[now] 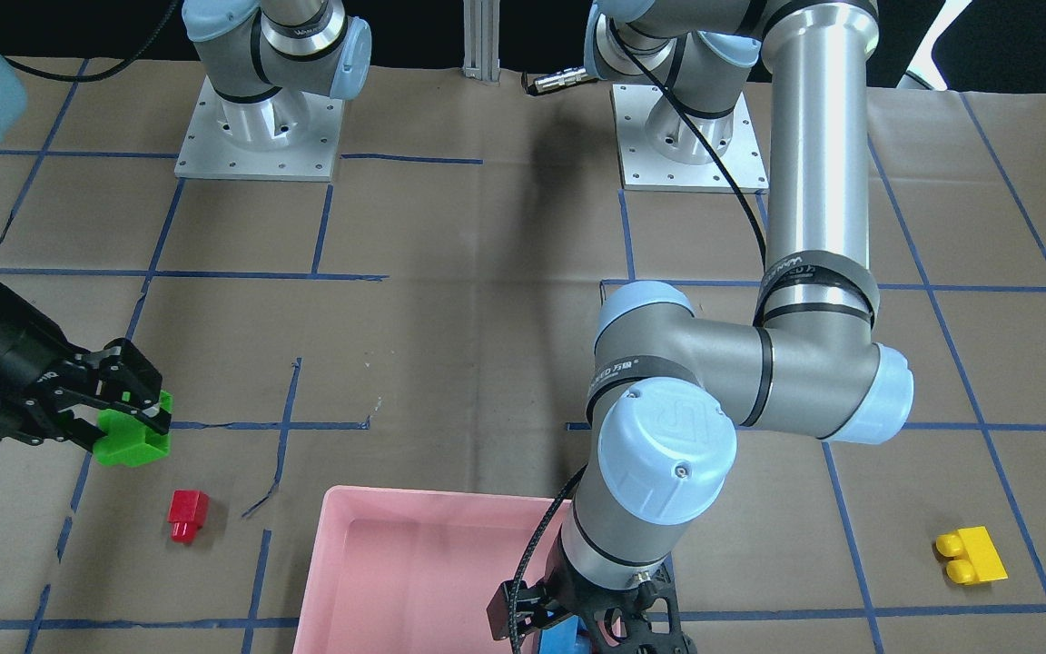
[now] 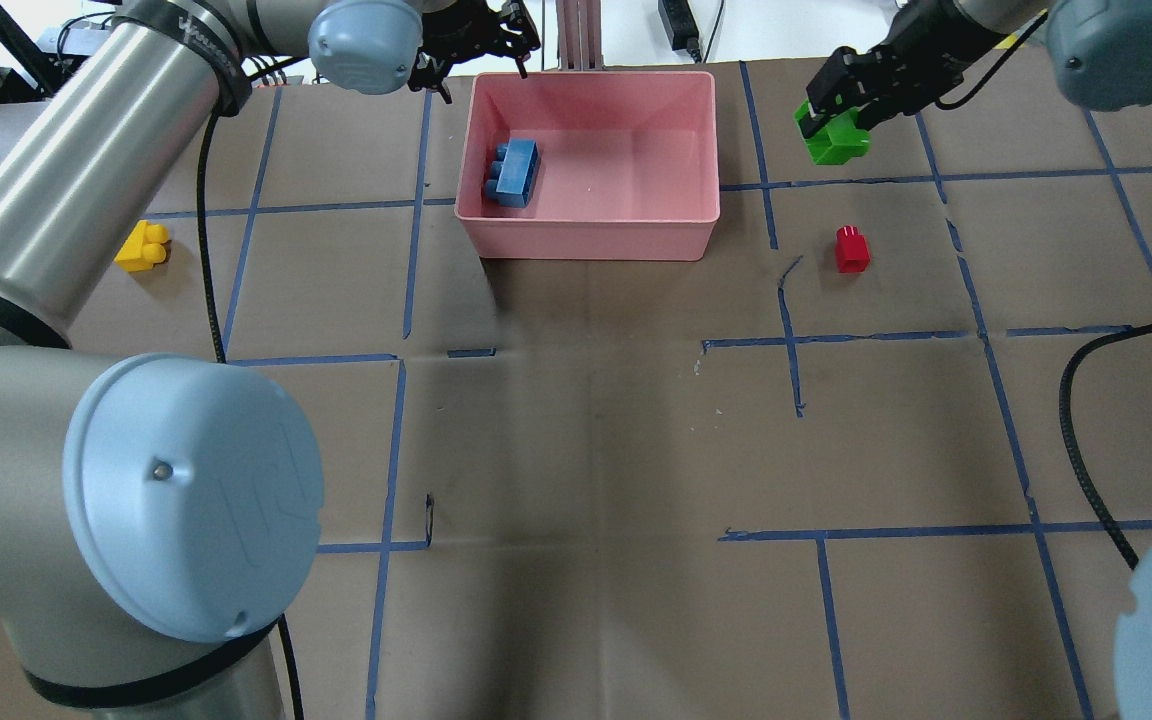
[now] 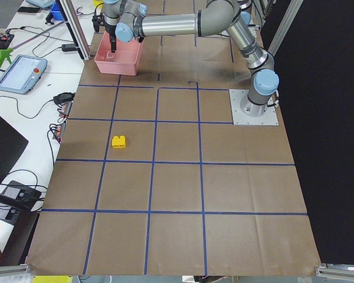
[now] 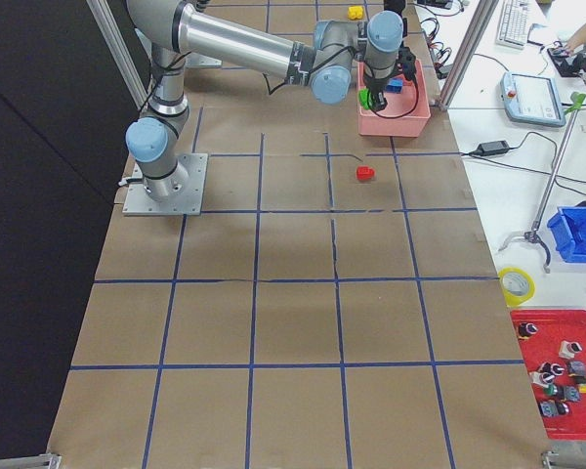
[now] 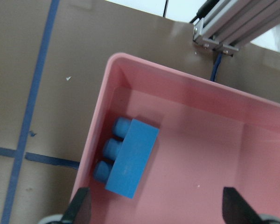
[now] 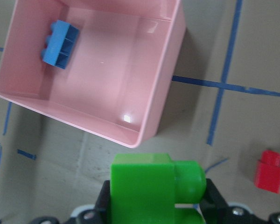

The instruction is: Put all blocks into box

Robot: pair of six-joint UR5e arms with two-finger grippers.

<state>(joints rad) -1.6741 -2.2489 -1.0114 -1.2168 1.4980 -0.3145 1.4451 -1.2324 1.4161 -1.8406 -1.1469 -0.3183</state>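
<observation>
Your right claw [image 2: 826,118] pinches the green block [image 2: 836,142] at the 3 o'clock side of the box [image 2: 596,238], probably gripped across its body for the carry over the rim. Left claw [image 5: 158,207] hangs spread and empty above the blue block [image 5: 130,158], which lies inside. Red block [image 2: 851,248] at 4, yellow block [image 2: 141,247] at 9, both on the tabletop [image 2: 586,450].

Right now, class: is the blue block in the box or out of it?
In. The blue block lies on its side on the floor of the box, its studs towards the near wall.
</observation>
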